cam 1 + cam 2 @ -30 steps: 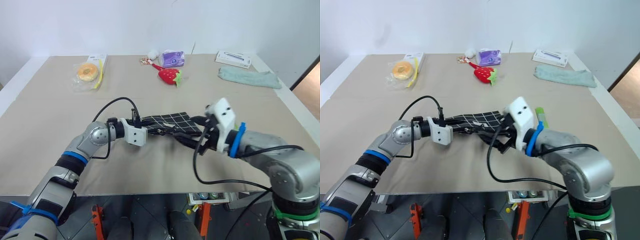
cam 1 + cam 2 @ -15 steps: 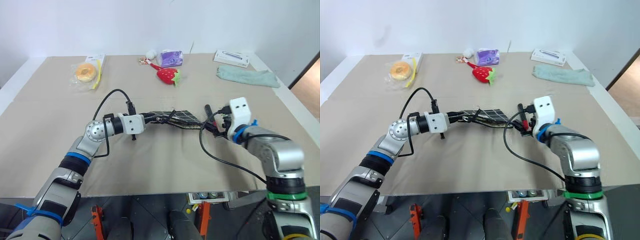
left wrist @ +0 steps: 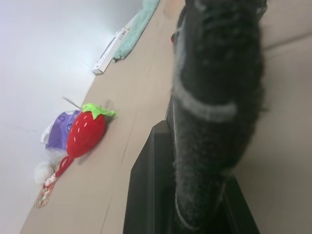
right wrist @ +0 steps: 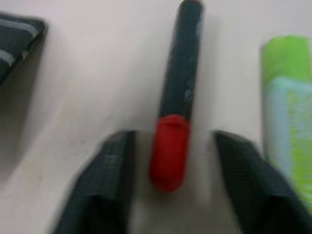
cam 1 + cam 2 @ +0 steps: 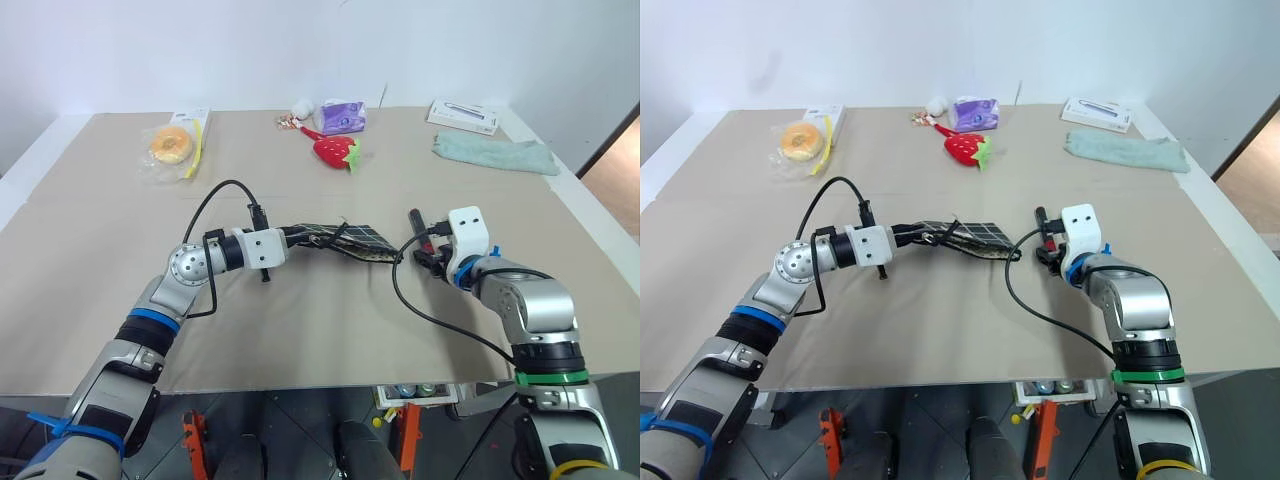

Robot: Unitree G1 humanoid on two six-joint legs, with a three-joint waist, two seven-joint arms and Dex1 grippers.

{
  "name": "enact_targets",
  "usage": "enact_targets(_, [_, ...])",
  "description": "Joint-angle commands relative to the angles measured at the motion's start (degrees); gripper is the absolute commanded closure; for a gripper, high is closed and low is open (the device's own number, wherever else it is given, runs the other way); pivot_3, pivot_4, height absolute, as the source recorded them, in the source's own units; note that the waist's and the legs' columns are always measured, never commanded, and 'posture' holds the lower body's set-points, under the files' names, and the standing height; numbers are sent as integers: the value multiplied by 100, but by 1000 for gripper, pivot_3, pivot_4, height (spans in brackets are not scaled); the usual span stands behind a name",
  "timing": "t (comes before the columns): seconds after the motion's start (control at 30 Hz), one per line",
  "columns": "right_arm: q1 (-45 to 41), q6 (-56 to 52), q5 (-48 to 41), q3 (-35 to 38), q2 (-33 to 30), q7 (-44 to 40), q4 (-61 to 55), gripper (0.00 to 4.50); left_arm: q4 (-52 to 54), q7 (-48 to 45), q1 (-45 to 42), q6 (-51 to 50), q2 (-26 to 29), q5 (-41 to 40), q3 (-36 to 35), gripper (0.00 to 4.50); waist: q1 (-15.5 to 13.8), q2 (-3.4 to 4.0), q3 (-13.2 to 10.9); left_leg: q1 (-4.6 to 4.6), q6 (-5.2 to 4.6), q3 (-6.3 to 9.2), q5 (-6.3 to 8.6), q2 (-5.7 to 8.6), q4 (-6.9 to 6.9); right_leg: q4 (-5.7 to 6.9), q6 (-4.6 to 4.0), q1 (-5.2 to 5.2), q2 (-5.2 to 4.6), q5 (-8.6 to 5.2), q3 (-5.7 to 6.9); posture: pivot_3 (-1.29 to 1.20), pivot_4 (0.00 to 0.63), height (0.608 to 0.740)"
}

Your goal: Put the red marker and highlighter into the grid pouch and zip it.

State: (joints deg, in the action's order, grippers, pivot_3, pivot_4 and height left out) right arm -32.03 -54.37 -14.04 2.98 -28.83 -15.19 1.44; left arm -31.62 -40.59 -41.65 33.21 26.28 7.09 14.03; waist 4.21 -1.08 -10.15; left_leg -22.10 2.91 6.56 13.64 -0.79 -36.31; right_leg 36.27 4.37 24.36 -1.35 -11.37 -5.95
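Right gripper (image 4: pixel 170 180) sits low over the table (image 5: pixel 330 330), its two dark fingers (image 4: pixel 109 175) spread partway with the red marker (image 4: pixel 176 97) lying between them. Neither finger touches the marker; a strip of bare table shows on each side of the red cap, which is the end nearest the wrist. The black barrel runs away from the gripper along the tabletop. In the head views the marker (image 5: pixel 415 222) lies just ahead of the right gripper (image 5: pixel 428 255), near the table's middle and to the right of the pouch.

Just beside the marker, and roughly parallel to it, lies the highlighter (image 4: pixel 287 122), light green, flat on the table and apart from the nearer finger.

Left gripper (image 5: pixel 300 236) is clamped shut on the near left edge of the grid pouch (image 5: pixel 345 240), holding that edge raised off the surface; the pouch's far right corner reaches down toward the table near the marker. From the left wrist camera the pouch fabric (image 3: pixel 214 97) hangs close before the lens, pinched by the fingers. Whether the zip stands open cannot be told.

Further back on the table: a red strawberry toy (image 5: pixel 338 151) behind the pouch, a purple packet (image 5: pixel 343 116) beyond it, a pale green cloth (image 5: pixel 497 154) and a white box (image 5: pixel 467 116) at the far right, and a bagged doughnut (image 5: pixel 172 146) at the far left.
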Motion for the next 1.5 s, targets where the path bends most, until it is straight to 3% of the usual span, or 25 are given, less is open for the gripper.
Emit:
enact_targets(0.03, [-51, 115, 128, -30, -21, -59, -57, 3991, 181, 3, -65, -49, 69, -173, -227, 4500, -1, 0, 0, 0, 0, 0, 0, 0, 0, 0, 0, -1, 0, 0, 0, 0, 150, 740])
enact_targets(0.2, [-69, 361, 229, -1, -237, -228, -321, 4051, 179, -50, -65, -114, 63, -201, -265, 4500, -1, 1, -1, 0, 0, 0, 0, 1, -2, 0, 1, -2, -1, 0, 0, 0, 150, 740])
enact_targets(0.47, [909, 2960, 310, 237, -2505, -2658, -1762, 4051, -39, -191, -147, -239, 57, -283, -327, 4500, -16, 21, -13, -9, -12, -3, 8, 8, -1, -8, 23, -3, -12, -14, 3, 0, 150, 740])
enact_targets(0.67, [1176, 3105, 11, 435, -3266, -3666, -2330, 4051, -255, -247, -291, -157, -42, -241, -311, 4500, 6, 18, -15, 0, -14, -16, 7, 5, -8, -7, 12, -5, -9, -5, -4, 0, 150, 740])
enact_targets(1.2, [1117, 2723, 526, -555, -3073, -3690, -2518, 4051, 16, -301, -170, -194, -37, -244, -283, 4500, -11, 16, -16, -3, -12, -18, -1, 5, -12, -8, 16, -6, -9, 3, -6, 0, 150, 740])
enact_targets(1.5, [1150, 2583, 353, -354, -2953, -3808, -2593, 4051, 82, -318, -113, -156, 9, -184, -273, 4500, -14, 16, -16, -2, -11, -18, -2, 5, -12, -6, 14, -6, -9, 4, -6, 0, 150, 740])
